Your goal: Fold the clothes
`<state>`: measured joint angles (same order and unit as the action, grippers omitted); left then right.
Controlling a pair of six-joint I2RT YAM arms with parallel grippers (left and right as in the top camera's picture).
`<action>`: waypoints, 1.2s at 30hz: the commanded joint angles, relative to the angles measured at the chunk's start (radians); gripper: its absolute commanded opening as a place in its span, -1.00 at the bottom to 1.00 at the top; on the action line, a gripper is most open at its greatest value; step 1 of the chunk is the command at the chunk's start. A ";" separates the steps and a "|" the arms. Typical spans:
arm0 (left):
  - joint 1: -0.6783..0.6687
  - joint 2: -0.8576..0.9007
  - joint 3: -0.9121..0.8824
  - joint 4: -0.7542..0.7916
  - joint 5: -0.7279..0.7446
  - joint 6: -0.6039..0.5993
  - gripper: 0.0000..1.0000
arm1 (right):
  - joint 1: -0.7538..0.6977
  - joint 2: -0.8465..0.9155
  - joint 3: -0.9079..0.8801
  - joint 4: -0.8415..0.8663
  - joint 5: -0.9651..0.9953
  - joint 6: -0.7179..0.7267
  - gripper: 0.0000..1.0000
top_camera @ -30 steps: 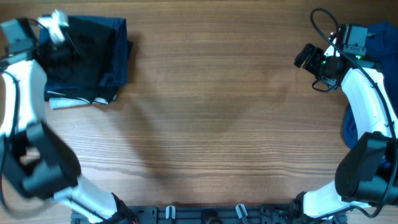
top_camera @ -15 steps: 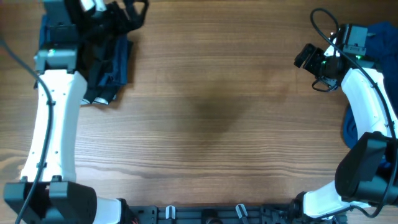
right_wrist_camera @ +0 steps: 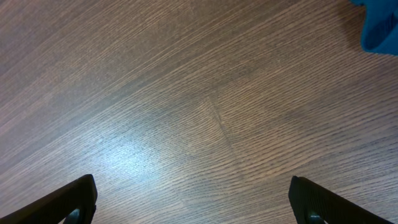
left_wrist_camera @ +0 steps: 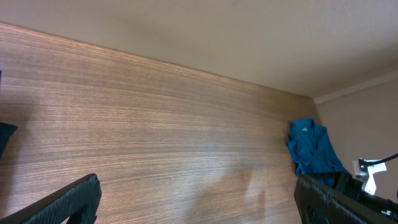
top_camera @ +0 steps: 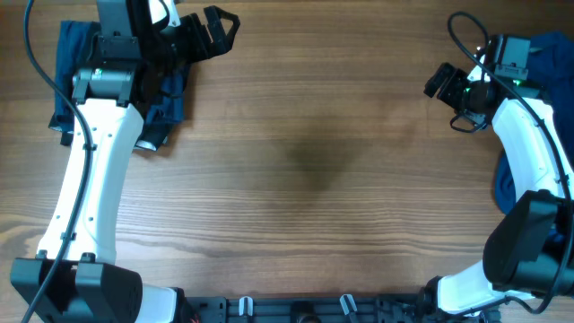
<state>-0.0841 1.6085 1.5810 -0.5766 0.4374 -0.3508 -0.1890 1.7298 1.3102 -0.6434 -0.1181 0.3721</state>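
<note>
While the left arm [top_camera: 94, 170] stretches up the left side of the table [top_camera: 314, 179], it lies across the folded dark clothes [top_camera: 169, 94] in the far-left corner and hides most of that pile. Only the right edge, a pale hem at the bottom and a strip of blue on the far side of the arm are visible. The left gripper [top_camera: 215, 31] hovers over bare wood just past the pile's top right corner, its fingers spread wide with nothing between them. Its wrist camera looks across the table to a beige wall [left_wrist_camera: 249, 37].

At the far-right edge a blue garment [top_camera: 549, 54] lies crumpled, partly behind the right arm [top_camera: 529, 152], and a black cable [top_camera: 466, 31] loops above that arm's wrist. The right gripper [top_camera: 448, 97] points left over empty wood beside the garment, its fingers also apart and holding nothing. A corner of blue cloth shows at the top of its wrist view.

A second ago the left arm was bent low at the table's left edge, with its gripper closed at the pile's top left corner and the whole pile in sight. The left arm has since swung up and over, and its gripper has let go. The pile sits in the same place, and the right arm and the blue garment are unchanged.
</note>
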 commanded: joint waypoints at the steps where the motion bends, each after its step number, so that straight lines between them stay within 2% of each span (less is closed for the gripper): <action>1: -0.002 0.006 -0.005 0.003 -0.012 -0.005 1.00 | -0.001 0.001 0.006 0.000 0.021 -0.003 0.99; 11: -0.002 0.006 -0.005 0.003 -0.012 -0.005 0.99 | 0.002 -0.056 0.006 -0.001 0.021 -0.003 0.99; 19: -0.002 0.006 -0.005 0.003 -0.012 -0.005 1.00 | 0.050 -0.359 0.006 -0.001 0.021 -0.003 0.99; 24: -0.002 0.006 -0.005 0.003 -0.013 -0.005 1.00 | 0.117 -0.607 0.006 0.000 0.023 -0.006 0.99; 31: -0.002 0.006 -0.005 0.003 -0.012 -0.005 1.00 | 0.277 -0.913 0.002 -0.001 0.211 -0.006 0.99; 36: -0.002 0.006 -0.005 0.003 -0.013 -0.005 1.00 | 0.369 -1.145 -0.114 0.001 0.260 -0.005 0.99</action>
<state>-0.0841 1.6085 1.5810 -0.5766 0.4305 -0.3508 0.1432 0.7124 1.2854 -0.6380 0.0612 0.3717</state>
